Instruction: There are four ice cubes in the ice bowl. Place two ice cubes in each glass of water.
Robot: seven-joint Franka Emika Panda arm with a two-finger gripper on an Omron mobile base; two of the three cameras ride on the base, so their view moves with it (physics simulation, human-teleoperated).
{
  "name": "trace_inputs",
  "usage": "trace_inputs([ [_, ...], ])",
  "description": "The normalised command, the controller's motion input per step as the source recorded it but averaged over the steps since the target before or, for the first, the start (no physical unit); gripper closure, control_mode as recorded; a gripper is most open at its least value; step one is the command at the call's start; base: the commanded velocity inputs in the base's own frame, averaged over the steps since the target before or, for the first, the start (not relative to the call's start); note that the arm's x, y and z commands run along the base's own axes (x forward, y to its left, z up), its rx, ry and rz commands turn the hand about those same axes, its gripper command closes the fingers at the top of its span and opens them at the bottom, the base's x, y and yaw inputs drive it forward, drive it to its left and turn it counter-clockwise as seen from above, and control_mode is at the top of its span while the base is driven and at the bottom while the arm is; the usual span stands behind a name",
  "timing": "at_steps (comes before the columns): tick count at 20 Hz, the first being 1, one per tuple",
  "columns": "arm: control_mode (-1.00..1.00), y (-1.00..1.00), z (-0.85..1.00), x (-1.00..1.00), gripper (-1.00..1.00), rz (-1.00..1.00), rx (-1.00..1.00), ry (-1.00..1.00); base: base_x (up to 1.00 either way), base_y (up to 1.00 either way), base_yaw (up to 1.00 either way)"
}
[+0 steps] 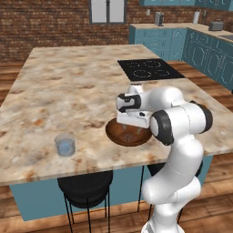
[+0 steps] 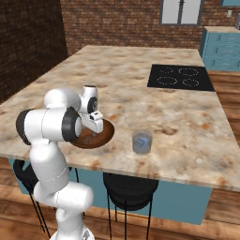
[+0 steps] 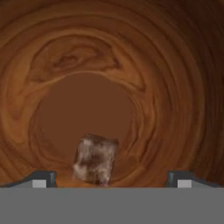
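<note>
Wooden round dark-brown ice bowl (image 1: 129, 134) sat near the front edge of the marble island counter (image 1: 68, 86), and the two-finger gripper (image 3: 111, 180) was down inside it w/ its jaws spread wide apart, nothing between them yet. Hand view showed one small translucent ice cube (image 3: 96, 159) lying on the bowl's floor, roughly between the two dark tips but a bit off to one side. It looked brownish-grey bc the wood showed through, mottled pale patches, edges a bit rounded. Couldn't tell from the base views how many other cubes were left in there, the hand blocked the bowl.

Handling guess: tiny, light, hard and prob slippery, so it'd squirt out if pinched on a corner. Best bet imo was squaring the pads on two opposite flat faces, mid-height, after centring over it.

Two short clear tumblers of pale blue water (image 1: 65, 145) stood on the counter, one on each side of the bowl, near the same front edge
</note>
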Motion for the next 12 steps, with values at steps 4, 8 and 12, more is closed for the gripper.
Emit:
trace_inputs([
  [4,-1.00,0.20,-0.33,0.29,-1.00,-0.08,0.00,0.07,0.00,0.00,0.00],
  [8,-1.00,0.09,-0.28,0.18,-1.00,-0.06,0.00,0.06,0.00,0.00,0.00],
  [12,-1.00,0.00,-0.21,0.20,-1.00,-0.06,0.00,0.06,0.00,0.00,0.00],
])
